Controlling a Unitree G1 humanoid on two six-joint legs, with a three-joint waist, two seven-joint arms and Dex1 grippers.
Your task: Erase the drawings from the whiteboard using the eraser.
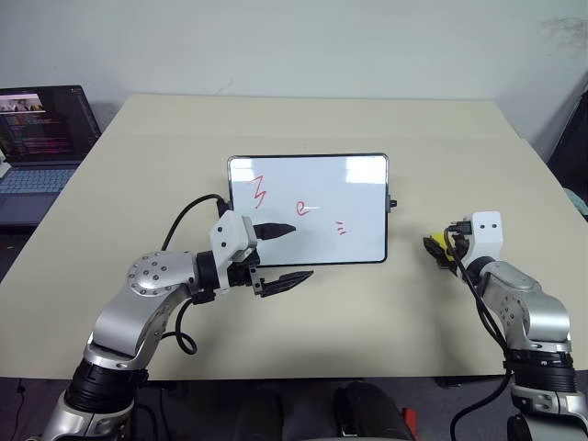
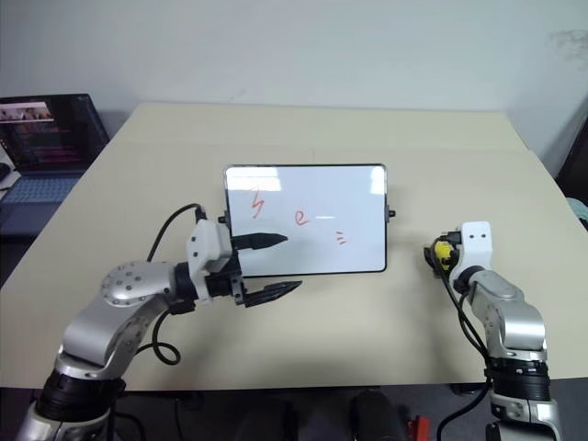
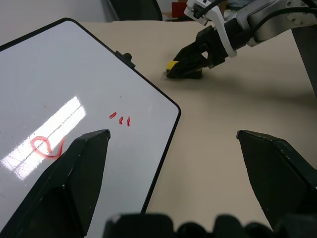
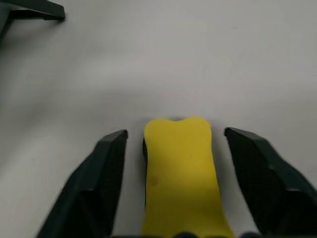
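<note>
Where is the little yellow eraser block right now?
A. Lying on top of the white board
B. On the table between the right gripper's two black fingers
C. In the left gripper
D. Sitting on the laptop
B: the small yellow eraser block lies on the beige table between the right gripper's two black fingers, beside the glossy white board, not on it.

Red drawings (image 1: 299, 208), glossy white whiteboard (image 1: 358, 197), yellow eraser (image 4: 179, 173), beige table (image 1: 303, 124).
</note>
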